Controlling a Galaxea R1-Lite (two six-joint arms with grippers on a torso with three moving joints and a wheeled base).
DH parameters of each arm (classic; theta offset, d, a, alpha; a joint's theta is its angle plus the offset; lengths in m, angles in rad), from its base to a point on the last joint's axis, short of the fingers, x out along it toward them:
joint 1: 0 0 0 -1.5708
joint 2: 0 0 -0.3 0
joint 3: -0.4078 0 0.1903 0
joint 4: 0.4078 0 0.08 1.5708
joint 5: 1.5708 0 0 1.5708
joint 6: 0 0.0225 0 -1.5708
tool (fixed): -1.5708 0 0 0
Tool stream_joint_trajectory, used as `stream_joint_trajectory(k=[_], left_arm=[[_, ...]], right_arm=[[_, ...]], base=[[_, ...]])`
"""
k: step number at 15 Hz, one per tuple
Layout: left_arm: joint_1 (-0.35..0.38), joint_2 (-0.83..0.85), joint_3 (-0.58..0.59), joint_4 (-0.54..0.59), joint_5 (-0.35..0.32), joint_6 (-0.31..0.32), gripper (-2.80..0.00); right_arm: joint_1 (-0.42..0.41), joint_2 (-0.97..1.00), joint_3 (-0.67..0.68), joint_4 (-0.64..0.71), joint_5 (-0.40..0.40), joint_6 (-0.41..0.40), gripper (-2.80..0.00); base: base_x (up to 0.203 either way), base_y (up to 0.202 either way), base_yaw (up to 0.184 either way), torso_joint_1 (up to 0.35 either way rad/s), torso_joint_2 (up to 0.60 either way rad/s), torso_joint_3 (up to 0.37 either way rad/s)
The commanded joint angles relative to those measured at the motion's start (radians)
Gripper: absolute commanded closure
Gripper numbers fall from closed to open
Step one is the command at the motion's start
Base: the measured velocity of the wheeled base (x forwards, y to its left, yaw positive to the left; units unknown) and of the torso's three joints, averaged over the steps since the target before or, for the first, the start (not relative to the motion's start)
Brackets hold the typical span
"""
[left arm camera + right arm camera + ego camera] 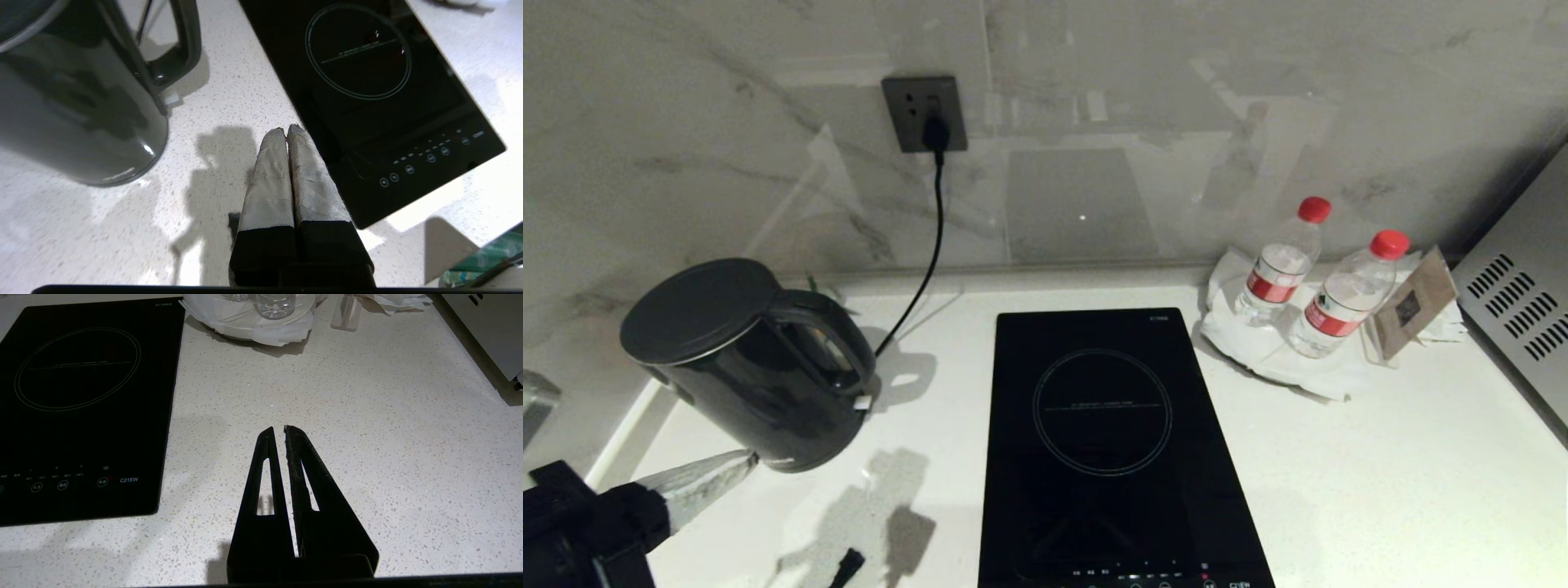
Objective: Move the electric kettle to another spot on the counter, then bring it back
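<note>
1. Worktop [1380, 457]: white speckled stone with an inset black hob [1103, 441].
2. Electric kettle [743, 367]: upright at the left end, lid on, contents hidden.
3. Left end effector [286, 130]: fingers together, empty, near the kettle's base; approach step, and grasping the handle will likely require opening.
4. Right end effector [282, 430]: fingers together, idle.
</note>
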Motion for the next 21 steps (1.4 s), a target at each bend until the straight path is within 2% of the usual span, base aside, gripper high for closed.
stream_joint_trajectory(k=[1, 4, 6, 8, 10, 15, 17, 18, 21], left_arm=[[-0.049, 0.193, 0.040, -0.147, 0.038, 0.000, 0.00], [-0.227, 0.337, 0.088, -0.312, 0.219, -0.017, 0.00], [-0.313, 0.403, 0.123, -0.411, 0.311, -0.047, 0.00], [-0.389, 0.431, 0.151, -0.458, 0.368, -0.104, 0.00], [-0.459, 0.486, 0.160, -0.492, 0.513, -0.179, 0.00], [-0.531, 0.695, 0.164, -0.698, 0.682, -0.203, 0.00], [-0.539, 0.800, 0.158, -0.859, 0.742, -0.196, 0.00], [-0.540, 0.842, 0.158, -0.930, 0.755, -0.184, 0.00], [-0.535, 0.964, 0.142, -1.045, 0.768, -0.130, 0.00]], right_arm=[[0.000, 0.001, 0.000, 0.001, 0.000, 0.000, 0.00], [0.000, 0.001, 0.000, 0.001, 0.000, 0.000, 0.00], [0.000, 0.000, 0.000, 0.000, 0.000, 0.000, 0.00], [0.000, 0.000, 0.000, 0.000, 0.000, 0.000, 0.00], [0.000, 0.000, 0.000, 0.001, 0.000, 0.000, 0.00], [0.000, 0.001, 0.000, 0.000, 0.000, 0.000, 0.00], [0.000, 0.001, 0.000, 0.001, 0.000, 0.000, 0.00], [0.000, 0.000, 0.000, 0.000, 0.000, 0.000, 0.00], [0.000, 0.001, 0.000, 0.000, 0.000, 0.000, 0.00]], base=[[0.000, 0.000, 0.000, 0.000, 0.00, 0.000], [0.000, 0.000, 0.000, 0.000, 0.00, 0.000], [0.000, 0.000, 0.000, 0.000, 0.00, 0.000], [0.000, 0.000, 0.000, 0.000, 0.00, 0.000], [0.000, 0.000, 0.000, 0.000, 0.00, 0.000], [0.000, 0.000, 0.000, 0.000, 0.00, 0.000], [0.000, 0.000, 0.000, 0.000, 0.00, 0.000], [0.000, 0.000, 0.000, 0.000, 0.00, 0.000], [0.000, 0.000, 0.000, 0.000, 0.00, 0.000]])
